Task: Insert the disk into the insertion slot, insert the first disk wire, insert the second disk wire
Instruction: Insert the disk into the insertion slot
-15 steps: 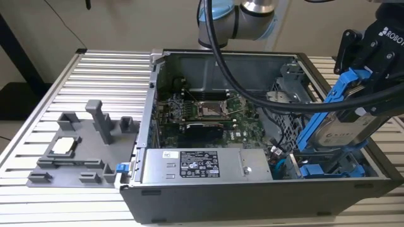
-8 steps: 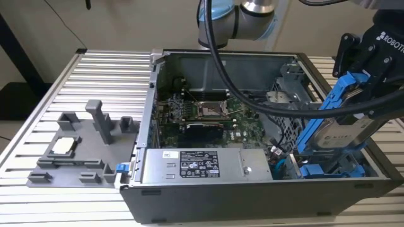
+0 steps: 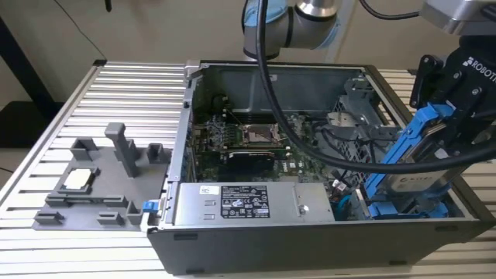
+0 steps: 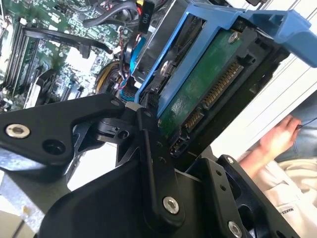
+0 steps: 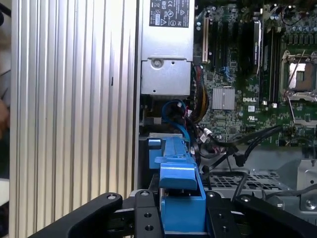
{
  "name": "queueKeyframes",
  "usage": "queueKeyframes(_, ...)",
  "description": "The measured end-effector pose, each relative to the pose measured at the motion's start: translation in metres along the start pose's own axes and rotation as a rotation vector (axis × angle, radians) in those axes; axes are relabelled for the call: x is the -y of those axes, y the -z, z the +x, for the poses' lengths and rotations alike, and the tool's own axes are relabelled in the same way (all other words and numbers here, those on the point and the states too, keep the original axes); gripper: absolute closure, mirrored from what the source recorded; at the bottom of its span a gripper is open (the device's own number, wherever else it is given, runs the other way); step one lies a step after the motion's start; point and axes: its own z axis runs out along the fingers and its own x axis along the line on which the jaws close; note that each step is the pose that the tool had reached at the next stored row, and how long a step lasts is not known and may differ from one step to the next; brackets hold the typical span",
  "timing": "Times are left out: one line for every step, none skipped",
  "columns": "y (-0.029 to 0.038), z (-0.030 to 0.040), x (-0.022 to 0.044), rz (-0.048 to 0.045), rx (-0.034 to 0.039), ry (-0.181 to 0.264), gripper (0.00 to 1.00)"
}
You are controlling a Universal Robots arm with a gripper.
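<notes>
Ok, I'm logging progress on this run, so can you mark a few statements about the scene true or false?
1. The gripper has its jaws shut on the blue carrier of the disk. True.
2. The disk is fully seated in its bay. False: it hangs tilted in the jaws at the end of the case on the exterior view's right.
3. The fixture tray stands outside the case, on the exterior view's left. True.
4. The power supply box lies on that tray. False: it sits inside the case.
</notes>
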Motion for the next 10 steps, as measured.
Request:
queueKeyframes(-0.0011,0.0001,0.0009,0.0,0.0004,0.0,0.67)
queueKeyframes(-0.0022,0.0001,0.0017,0.0,0.0014,0.0,0.67)
queueKeyframes(-0.0031,0.0001,0.0022,0.0,0.0025,0.0,0.67)
queueKeyframes(-0.004,0.0001,0.0027,0.0001,0.004,0.0,0.67)
queueKeyframes(-0.005,0.0001,0.003,0.0002,0.0061,0.0,0.67)
queueKeyframes(-0.0061,0.0001,0.0034,0.0002,0.0086,0.0,0.67)
queueKeyframes(-0.0071,0.0001,0.0039,0.0002,0.0109,0.0,0.67)
queueKeyframes(-0.008,0.0001,0.0042,0.0003,0.0134,0.0,0.67)
queueKeyframes(-0.009,0.0001,0.0046,0.0004,0.0164,0.001,0.67)
queueKeyframes(-0.0099,0.0001,0.005,0.0005,0.0204,0.001,0.67)
